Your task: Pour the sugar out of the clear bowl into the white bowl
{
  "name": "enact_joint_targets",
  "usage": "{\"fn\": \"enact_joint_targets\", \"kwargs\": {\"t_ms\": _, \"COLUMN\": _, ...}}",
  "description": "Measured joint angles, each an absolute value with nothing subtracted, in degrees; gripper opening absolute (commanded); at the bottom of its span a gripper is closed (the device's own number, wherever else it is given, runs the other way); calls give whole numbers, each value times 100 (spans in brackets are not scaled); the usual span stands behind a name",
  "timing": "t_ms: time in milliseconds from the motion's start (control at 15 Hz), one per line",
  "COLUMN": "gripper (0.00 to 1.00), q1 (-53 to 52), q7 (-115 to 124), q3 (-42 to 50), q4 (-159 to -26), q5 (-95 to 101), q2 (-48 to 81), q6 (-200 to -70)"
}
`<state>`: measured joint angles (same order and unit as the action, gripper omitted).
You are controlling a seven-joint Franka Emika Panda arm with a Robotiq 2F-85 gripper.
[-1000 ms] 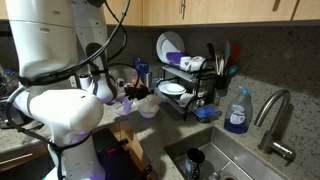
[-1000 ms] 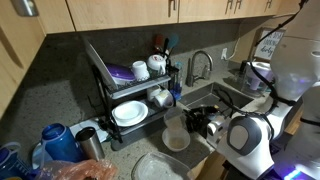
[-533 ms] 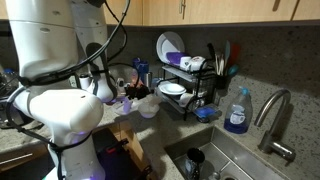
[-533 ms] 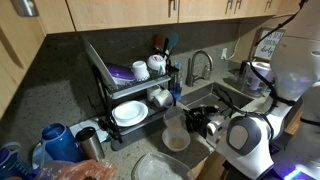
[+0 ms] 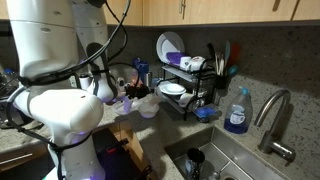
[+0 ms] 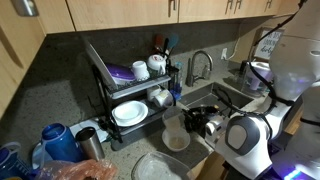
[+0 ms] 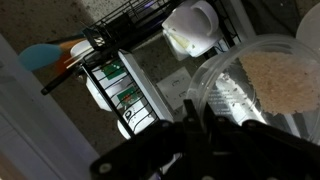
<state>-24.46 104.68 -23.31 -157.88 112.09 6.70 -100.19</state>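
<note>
Right, up close in the wrist view my pincer (image 7: 200,128) is squeezed down narrow on the near wall of the clear bowl (image 7: 228,92). The rim is caught between the two dark fingers, so I have the bowl in hand. Inside it, the sugar (image 7: 282,80) lies as a pale grainy patch across the bottom. Some of it is already in the white bowl, with nothing running over the rim. The bowl faces the camera nearly open-mouthed, but I can't say from that how far it is tilted.

In an exterior view the bowl (image 6: 175,132) hangs off the front of the arm (image 6: 252,145). It is clear of the surface as far as I can judge, with a small white bowl (image 6: 154,168) lower down, near it.

Now, the white bowl: I can pick it out just below the clear bowl in the exterior views. Further back stands the black wire rack (image 6: 128,92) with its white dishes. One of those dishes (image 7: 192,28) shows just beyond the clear bowl in the wrist view, and none of them is my target.

So by my reckoning, the grasp is done, the lift is done and the pour has started. What's left is letting the rest of the grains run out.
</note>
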Motion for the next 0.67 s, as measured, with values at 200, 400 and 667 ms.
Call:
{"fn": "enact_joint_targets", "kwargs": {"t_ms": 200, "gripper": 2, "q1": -2444, "q7": 10468, "q3": -2330, "q4": -15753, "q5": 11211, "q2": 696, "q6": -10019}}
{"fn": "enact_joint_targets", "kwargs": {"t_ms": 400, "gripper": 2, "q1": -2436, "q7": 10468, "q3": -2330, "q4": -15713, "q5": 11211, "q2": 738, "q6": -10013}}
{"fn": "enact_joint_targets", "kwargs": {"t_ms": 667, "gripper": 2, "q1": -2426, "q7": 10468, "q3": -2330, "q4": -15664, "q5": 11213, "q2": 802, "q6": -9999}}
